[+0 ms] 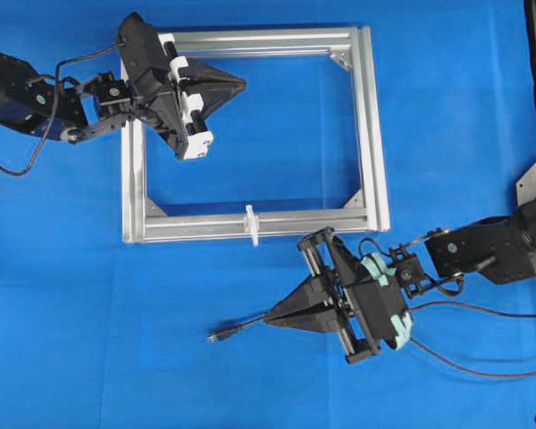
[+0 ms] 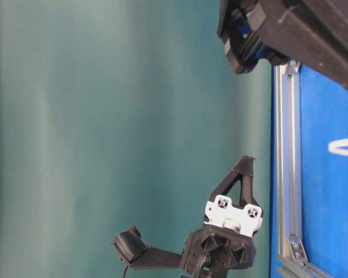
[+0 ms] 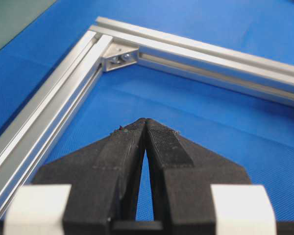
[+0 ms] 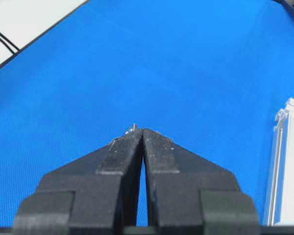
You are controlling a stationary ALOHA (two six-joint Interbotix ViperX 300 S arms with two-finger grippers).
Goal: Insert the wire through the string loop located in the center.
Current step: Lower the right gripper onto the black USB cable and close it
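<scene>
On the blue mat (image 1: 62, 295), silver frame (image 1: 375, 125), string loop (image 1: 250, 223) at its 6 o'clock, wire (image 1: 237, 329) lying by the right gripper (image 1: 270, 318), left gripper (image 1: 241, 85) at 11 o'clock, both claws pressed together, pinching nothing.

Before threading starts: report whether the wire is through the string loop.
Not through: the wire lies on the cloth, apart from the string loop.

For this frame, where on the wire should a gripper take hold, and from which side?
Probably just behind the plug end of the wire, coming from above with the jaws across it. That short stretch lies flat and exposed on the blue table, plug toward the left of the overhead view; the rest runs beneath the shut right gripper. A hold near the tip should ease steering it into the string loop.
</scene>
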